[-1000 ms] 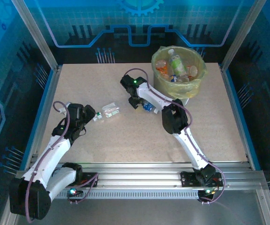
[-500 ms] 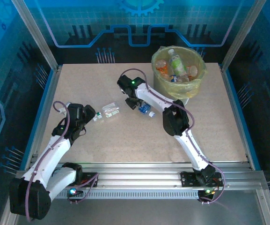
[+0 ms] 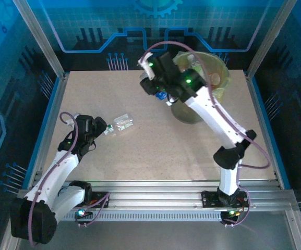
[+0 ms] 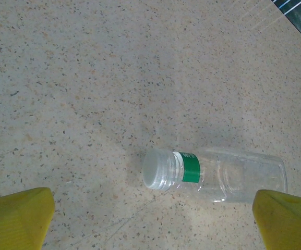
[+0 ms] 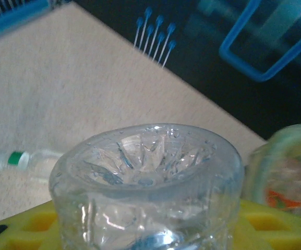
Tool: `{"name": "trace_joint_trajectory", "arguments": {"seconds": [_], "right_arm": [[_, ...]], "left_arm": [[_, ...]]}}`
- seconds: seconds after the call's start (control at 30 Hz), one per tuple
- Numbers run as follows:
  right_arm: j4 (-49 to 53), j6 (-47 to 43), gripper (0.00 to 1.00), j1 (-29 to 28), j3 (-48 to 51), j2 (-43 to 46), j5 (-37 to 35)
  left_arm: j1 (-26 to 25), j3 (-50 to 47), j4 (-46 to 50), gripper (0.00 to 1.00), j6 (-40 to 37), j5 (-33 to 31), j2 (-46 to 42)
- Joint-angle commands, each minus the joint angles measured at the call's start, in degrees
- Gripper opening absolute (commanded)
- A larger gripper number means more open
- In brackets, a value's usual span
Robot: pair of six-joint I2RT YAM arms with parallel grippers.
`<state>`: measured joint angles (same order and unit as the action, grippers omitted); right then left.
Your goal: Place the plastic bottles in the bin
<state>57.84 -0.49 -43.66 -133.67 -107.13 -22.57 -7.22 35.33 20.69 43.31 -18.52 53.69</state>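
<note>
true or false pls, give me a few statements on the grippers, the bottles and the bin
1. The right gripper holds a clear bottle. True.
2. The left gripper is shut on a bottle. False: it is open, and the green-labelled bottle lies free on the table below and beyond its fingers.
3. The green-labelled bottle stands upright. False: it lies on its side, white cap to the left in the left wrist view.
4. The bin has bottles inside. True.
5. The bin lies tipped over on the table. False: it stands upright.
</note>
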Motion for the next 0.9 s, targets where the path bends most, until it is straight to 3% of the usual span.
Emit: {"name": "trace_joint_trajectory", "arguments": {"seconds": [0.0, 0.43, 0.87], "right_arm": [[-2.49, -3.02, 0.34, 3.21, -1.52, 1.8, -4.01], [-8.86, -1.88, 0.32, 20.04, -4.68, -1.66, -9.21], [-5.32, -0.74, 0.33, 24.89, -13.02, -12.89, -16.49]], "left_arm": [[0.19, 1.93, -0.02, 0.99, -1.74, 1.08, 0.27], [0.19, 2.28, 0.01, 0.99, -2.26, 1.83, 0.27], [0.19, 2.57, 0.36, 0.99, -2.75, 1.67, 0.37]]}}
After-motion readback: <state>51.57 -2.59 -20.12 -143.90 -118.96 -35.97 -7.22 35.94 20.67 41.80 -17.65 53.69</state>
